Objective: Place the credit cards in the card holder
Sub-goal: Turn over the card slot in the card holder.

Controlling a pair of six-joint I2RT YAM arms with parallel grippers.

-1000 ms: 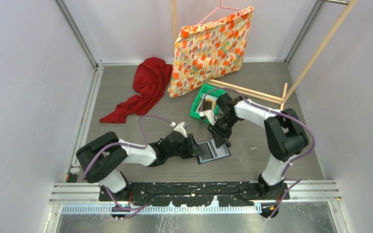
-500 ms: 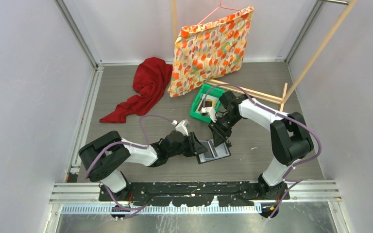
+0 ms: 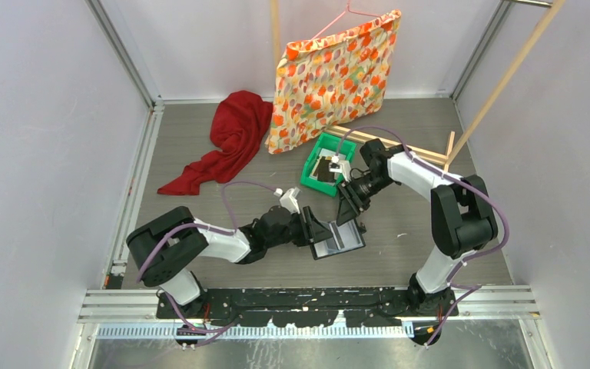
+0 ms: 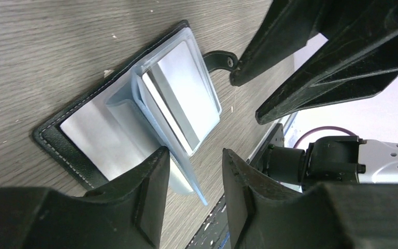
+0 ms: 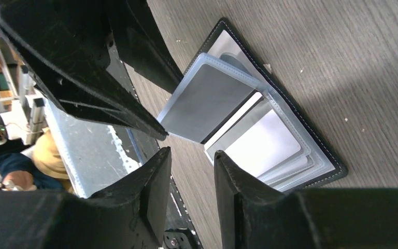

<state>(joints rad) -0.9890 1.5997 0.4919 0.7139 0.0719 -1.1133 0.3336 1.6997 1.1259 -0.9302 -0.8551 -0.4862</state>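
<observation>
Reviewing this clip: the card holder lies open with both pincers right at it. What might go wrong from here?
1. The lifted pocket page of the card holder runs between the jaws of the left pincer, which stand apart. It may slip out and flop shut.
2. The right pincer, open and empty, hangs close to the left one. They could clip each other on the next move, or shove the holder.

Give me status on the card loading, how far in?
Done: card holder lies open, a pale card seemingly in a pocket. In hand: left gripper straddles a lifted pocket page; right gripper hovers open and empty. Left: dark cards, apparently, in the green tray.
</observation>
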